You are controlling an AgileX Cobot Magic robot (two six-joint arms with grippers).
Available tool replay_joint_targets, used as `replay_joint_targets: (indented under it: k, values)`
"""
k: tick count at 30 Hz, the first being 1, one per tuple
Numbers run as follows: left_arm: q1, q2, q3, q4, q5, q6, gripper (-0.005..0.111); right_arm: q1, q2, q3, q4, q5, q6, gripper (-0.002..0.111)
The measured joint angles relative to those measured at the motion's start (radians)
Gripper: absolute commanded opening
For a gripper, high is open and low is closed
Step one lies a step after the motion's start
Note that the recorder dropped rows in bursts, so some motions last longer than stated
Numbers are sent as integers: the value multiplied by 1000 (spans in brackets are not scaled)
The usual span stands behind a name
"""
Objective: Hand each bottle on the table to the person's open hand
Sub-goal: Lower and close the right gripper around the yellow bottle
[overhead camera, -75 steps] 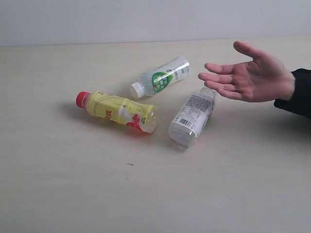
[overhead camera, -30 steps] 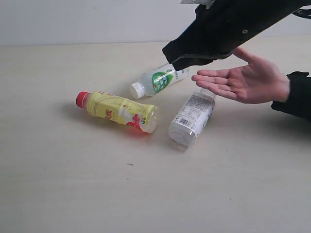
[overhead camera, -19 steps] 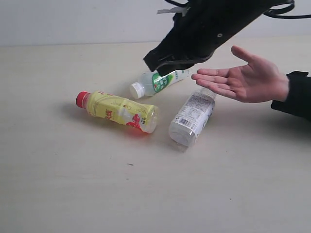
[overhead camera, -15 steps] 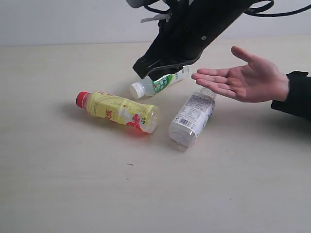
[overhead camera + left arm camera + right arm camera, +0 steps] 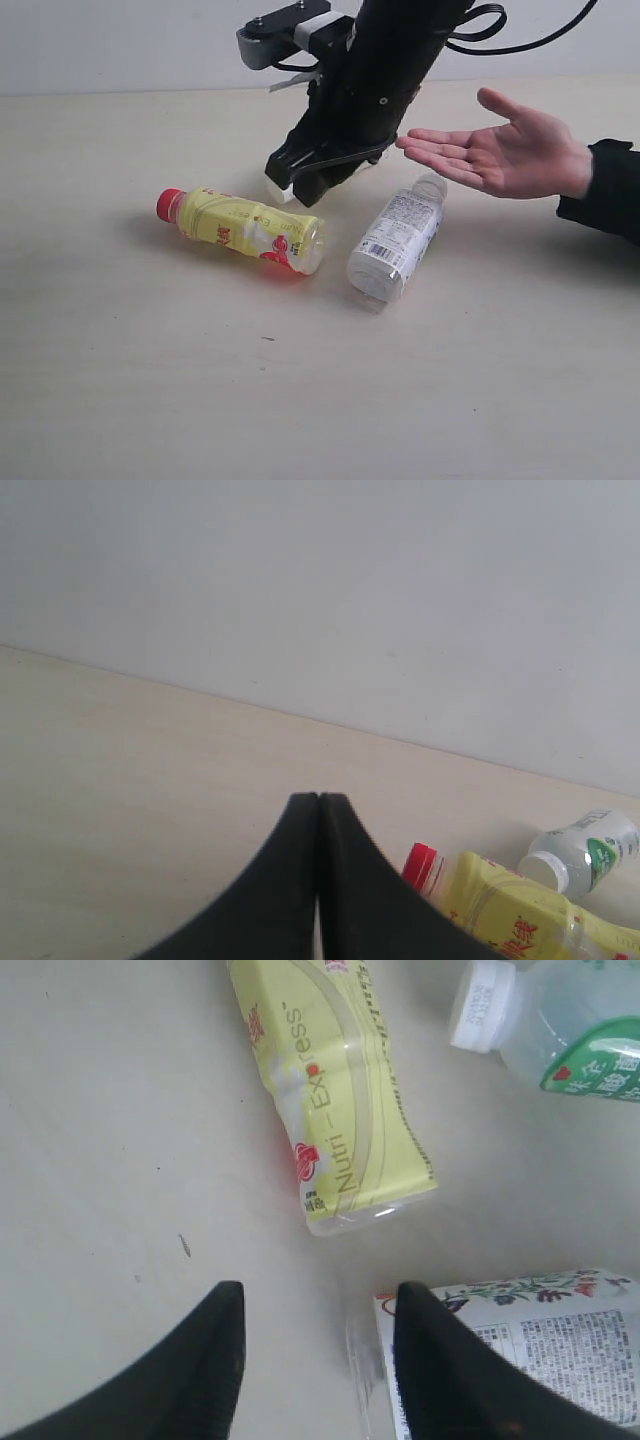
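On table (image 5: pixel 100 1110), yellow-labelled bottle (image 5: pixel 335 1090), "Nutri-Express" lettering

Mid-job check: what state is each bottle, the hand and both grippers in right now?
Yellow-labelled red-capped plastic bottle: lying on its side, capped.
Clear plastic bottle with green-white label: lying on its side, white cap on.
Clear plastic bottle with white label: lying on its side.
Person's hand: open, palm up, empty.
Left gripper: shut, empty.
Right gripper: open, empty, above the bottles.
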Motion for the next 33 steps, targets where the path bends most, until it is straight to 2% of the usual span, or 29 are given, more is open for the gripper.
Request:
replay_joint_targets:
  k: [12,16,18,33]
  values:
    - [0,0,0,0,0,0,0,17,4,-19,-2,-66,-5,48]
    - [0,0,0,0,0,0,0,45,27,-77,-13,-55,-37,61]
    - [0,0,0,0,0,0,0,53,49,-108,-18,-43,-46,64]
    - [0,0,0,0,0,0,0,53,224,-144,-66,-78,-169,72]
